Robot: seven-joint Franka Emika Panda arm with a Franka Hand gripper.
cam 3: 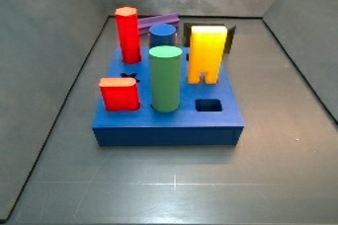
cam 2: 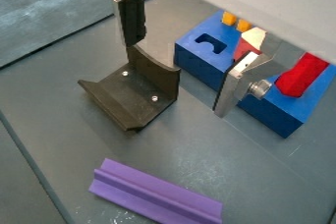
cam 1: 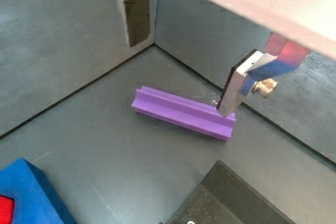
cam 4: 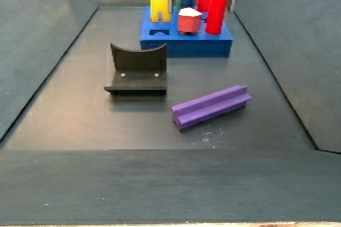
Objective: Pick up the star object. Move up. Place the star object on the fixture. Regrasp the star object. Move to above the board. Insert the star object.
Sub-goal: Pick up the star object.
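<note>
We count one star object, one fixture, one board, and six pieces standing in the board; one gripper, raised above the floor, jaws apart.

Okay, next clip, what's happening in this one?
A single robot arm is working over a grey floor. Its gripper is open and empty, above the purple star object, which lies flat and untouched. The dark fixture stands nearby, with nothing on it. The blue board behind it already holds several coloured pieces. So nothing has been picked up yet.
</note>
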